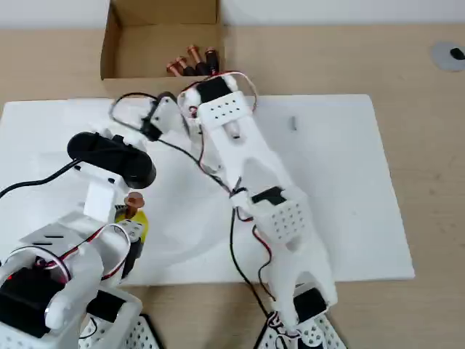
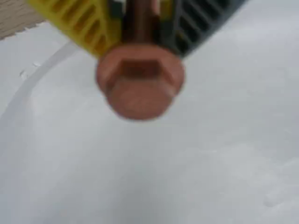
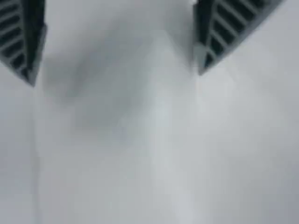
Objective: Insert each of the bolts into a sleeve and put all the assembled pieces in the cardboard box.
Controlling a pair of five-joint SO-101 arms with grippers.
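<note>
1. while the left pincer (image 2: 140,46) clamps its shank, the copper-coloured bolt (image 2: 139,86) shows a smooth, flanged hexagonal head.
2. the shank sits between a yellow ribbed finger (image 2: 79,23) and a dark ribbed finger (image 2: 201,18); the head juts past both tips, above the matte white sheet (image 2: 187,163).
3. the right pincer (image 3: 114,70) stands open over the sheet, its dark ribbed fingers (image 3: 233,28) well apart.
4. the brown cardboard box (image 1: 109,51) sits on the wooden bench (image 1: 421,145) at the sheet's far edge, with copper-and-dark assembled pieces (image 1: 192,62) lying against its wall nearest the arms.
</note>
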